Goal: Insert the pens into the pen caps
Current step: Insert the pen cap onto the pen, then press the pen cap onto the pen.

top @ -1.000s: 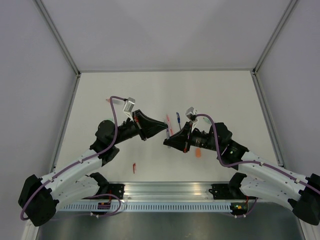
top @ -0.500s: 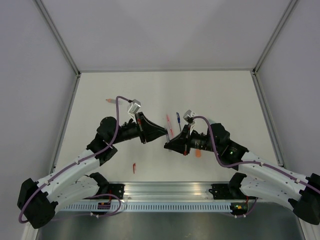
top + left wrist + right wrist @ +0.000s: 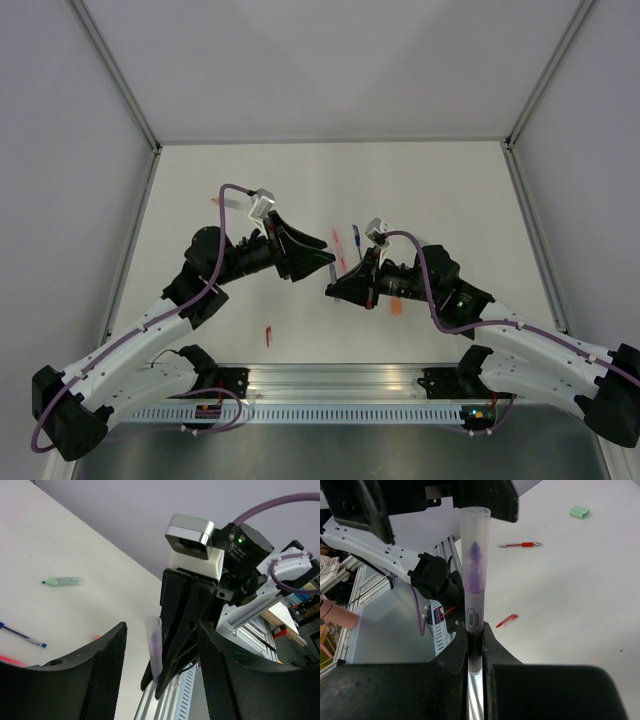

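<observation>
Left gripper (image 3: 161, 647): fingers spread wide, gripping nothing. Right gripper (image 3: 475, 641): pressed together on the low end of a pen (image 3: 474, 575), pinching it upright.

- Pen is a frosted tube with a purple core and an open rim at the free end. Can't tell if a cap is seated on it.
- In the left wrist view the pen stands in the gap between the left fingers, touching neither.
- From the top both grippers meet tip to tip over mid-table (image 3: 450, 190), left one (image 3: 322, 254) slightly farther than the right one (image 3: 331, 289). The pen itself shows there as a small pale tube.

On the table:
- blue pen (image 3: 356, 236) and pink pen (image 3: 337, 243) lie side by side just far of the grippers
- orange cap (image 3: 396, 307) near side, under the right arm
- red bit (image 3: 268, 336) near-left, close to the rail; can't tell whether it's a cap
- green pen (image 3: 62, 581) lies alone, well apart from the blue pen
- red pen (image 3: 520, 544) and green cap (image 3: 579, 512) show in the right wrist view, apart from each other, behind the held pen
</observation>
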Available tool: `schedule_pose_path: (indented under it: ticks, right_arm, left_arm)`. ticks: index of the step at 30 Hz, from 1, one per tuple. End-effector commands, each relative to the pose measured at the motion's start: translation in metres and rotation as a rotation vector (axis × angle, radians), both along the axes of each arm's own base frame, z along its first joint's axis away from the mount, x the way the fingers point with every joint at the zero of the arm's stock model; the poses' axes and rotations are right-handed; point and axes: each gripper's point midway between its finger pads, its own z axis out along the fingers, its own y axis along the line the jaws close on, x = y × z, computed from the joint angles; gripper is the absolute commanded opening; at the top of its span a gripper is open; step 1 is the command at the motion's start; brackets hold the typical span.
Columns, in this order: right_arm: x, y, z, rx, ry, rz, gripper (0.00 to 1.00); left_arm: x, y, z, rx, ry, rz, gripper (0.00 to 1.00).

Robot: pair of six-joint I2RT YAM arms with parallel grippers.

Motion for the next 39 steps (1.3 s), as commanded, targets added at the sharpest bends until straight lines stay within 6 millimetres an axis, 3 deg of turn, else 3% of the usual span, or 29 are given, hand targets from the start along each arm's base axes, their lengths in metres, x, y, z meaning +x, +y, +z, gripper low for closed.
schedule_pose_path:
  ticks: [1,10,15,18,21,22,24,32,39]
  right_arm:
    - [-0.008,0.005,0.025,0.071,-0.05,0.046,0.0]
    - [-0.009,0.005,0.026,0.076,-0.049,0.051,0.0]
    - [-0.009,0.005,0.025,0.075,-0.046,0.049,0.0]
    - [-0.008,0.005,0.025,0.076,-0.046,0.045,0.0]
    - [-0.007,0.005,0.025,0.075,-0.045,0.04,0.0]
    - [-0.007,0.005,0.025,0.075,-0.046,0.037,0.0]
    - [-0.005,0.005,0.025,0.073,-0.047,0.026,0.0]
    - [0.035,-0.009,0.04,-0.006,-0.116,-0.195,0.0]
    - [0.065,-0.011,0.08,0.009,-0.179,-0.326,0.0]
  left_arm:
    - [0.014,-0.008,0.009,0.017,-0.016,0.019,0.63]
    - [0.009,-0.023,0.017,-0.052,-0.035,-0.071,0.6]
    - [0.005,-0.026,0.013,-0.056,-0.03,-0.107,0.49]
    - [0.001,-0.027,0.008,-0.064,-0.022,-0.133,0.4]
    - [-0.004,-0.029,0.001,-0.061,-0.006,-0.172,0.23]
    - [-0.005,-0.031,-0.003,-0.059,0.012,-0.185,0.12]
    - [-0.013,-0.032,-0.009,-0.06,0.027,-0.235,0.03]
    - [-0.021,-0.031,-0.038,-0.008,0.093,-0.272,0.02]
    - [-0.022,-0.033,-0.057,0.0,0.158,-0.288,0.02]
